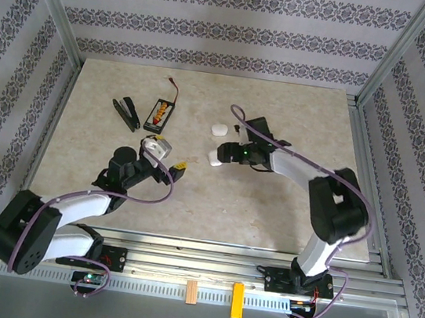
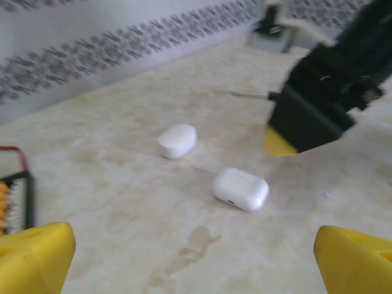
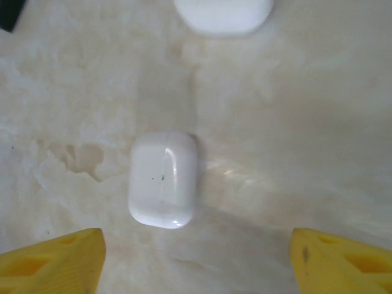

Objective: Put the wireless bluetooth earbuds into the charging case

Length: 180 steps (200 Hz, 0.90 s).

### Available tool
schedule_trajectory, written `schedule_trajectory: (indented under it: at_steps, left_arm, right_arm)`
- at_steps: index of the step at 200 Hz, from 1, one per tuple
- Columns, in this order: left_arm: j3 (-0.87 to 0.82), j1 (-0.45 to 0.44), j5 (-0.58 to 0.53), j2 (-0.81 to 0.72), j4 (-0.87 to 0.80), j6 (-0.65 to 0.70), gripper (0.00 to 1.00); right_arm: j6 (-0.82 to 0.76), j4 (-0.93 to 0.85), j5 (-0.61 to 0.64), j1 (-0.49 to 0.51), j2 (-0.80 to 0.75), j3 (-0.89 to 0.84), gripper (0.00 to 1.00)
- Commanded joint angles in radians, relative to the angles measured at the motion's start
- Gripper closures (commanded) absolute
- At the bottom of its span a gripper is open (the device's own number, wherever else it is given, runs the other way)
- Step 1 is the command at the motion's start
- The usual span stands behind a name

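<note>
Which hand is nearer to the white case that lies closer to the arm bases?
The right hand. It is open right at the near case, which lies just ahead of it. The left hand, also open, is farther off on the case's left, with bare table between.

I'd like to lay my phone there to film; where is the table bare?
Bare table runs down the right side, between the right arm and the rail, and across the near strip between the two arms. Crowded: mid-table, where the far white case, near white case, right gripper, left gripper, battery pack and black clip gather.
</note>
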Motion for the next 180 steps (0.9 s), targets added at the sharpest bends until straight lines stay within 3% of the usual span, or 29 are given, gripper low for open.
schedule_trajectory:
  at_steps: [1, 46, 96, 136, 163, 180]
  left_arm:
    - [0.034, 0.026, -0.168, -0.078, -0.05, -0.011, 0.01]
    - [0.048, 0.101, -0.346, -0.135, -0.217, 0.089, 0.01]
    - [-0.068, 0.283, -0.27, -0.023, 0.001, -0.033, 0.01]
    - [-0.078, 0.381, -0.179, 0.146, 0.21, -0.092, 0.01]
    - [-0.037, 0.422, -0.12, 0.29, 0.295, -0.128, 0.01]
    - [-0.013, 0.427, -0.121, 0.359, 0.313, -0.132, 0.01]
  right_arm:
    - [-0.081, 0.103, 0.153, -0.032, -0.144, -0.077, 0.13]
    - [-0.244, 0.246, 0.398, -0.08, -0.404, -0.244, 0.09]
    - [-0.338, 0.432, 0.518, -0.176, -0.5, -0.456, 0.05]
    - [-0.354, 0.821, 0.504, -0.245, -0.449, -0.674, 0.03]
    - [-0.337, 0.987, 0.437, -0.301, -0.388, -0.729, 0.02]
    - [-0.352, 0.992, 0.4, -0.326, -0.375, -0.721, 0.02]
